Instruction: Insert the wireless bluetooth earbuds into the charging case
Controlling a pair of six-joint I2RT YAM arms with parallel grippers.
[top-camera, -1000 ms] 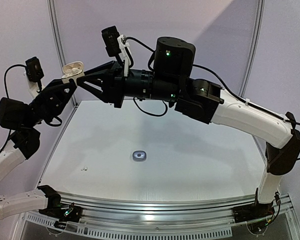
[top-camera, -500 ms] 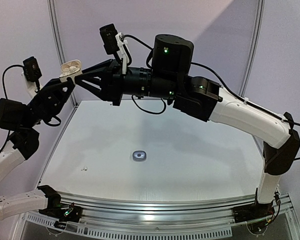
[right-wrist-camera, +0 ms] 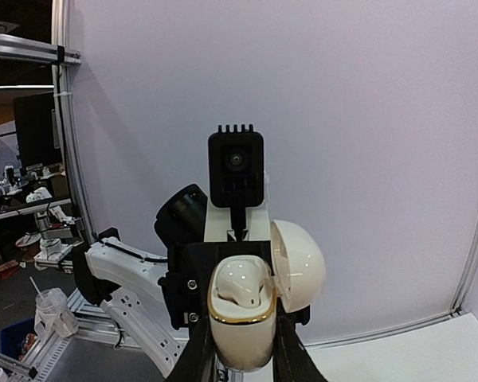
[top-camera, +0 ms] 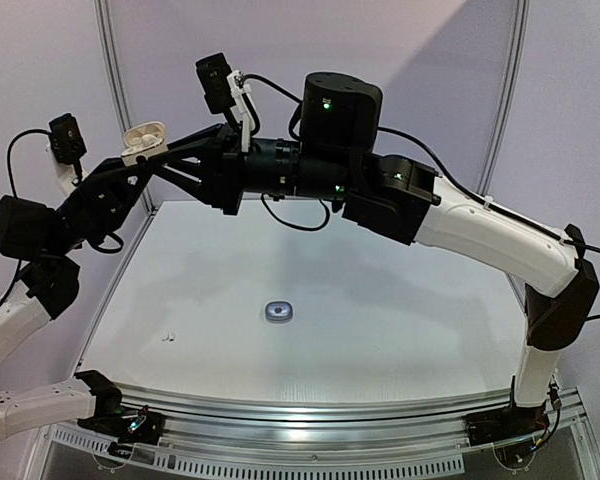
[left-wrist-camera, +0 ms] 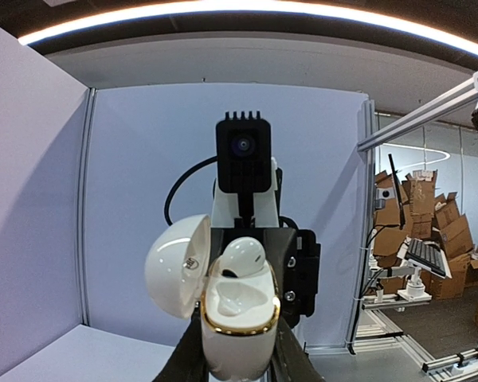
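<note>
A white egg-shaped charging case (top-camera: 140, 143) with a gold rim is held high above the table's back left corner, its lid (left-wrist-camera: 175, 267) swung open. One white earbud (left-wrist-camera: 243, 259) sits in its far slot, sticking up; it also shows in the right wrist view (right-wrist-camera: 243, 284). The near slot (left-wrist-camera: 233, 296) is empty. My left gripper (left-wrist-camera: 239, 362) is shut on the case's lower body. My right gripper (right-wrist-camera: 240, 358) faces it from the other side, its fingers (right-wrist-camera: 193, 354) against both sides of the case (right-wrist-camera: 239, 330). The dark grey earbuds are out of view.
A small dark grey rounded case (top-camera: 278, 312) lies in the middle of the white table (top-camera: 400, 330). Tiny pale specks (top-camera: 167, 337) lie near the table's left front. A purple wall and metal posts (top-camera: 113, 60) stand close behind the grippers.
My right gripper and its wrist camera have moved slightly left, closer onto the case. The left arm and the case have barely moved.
</note>
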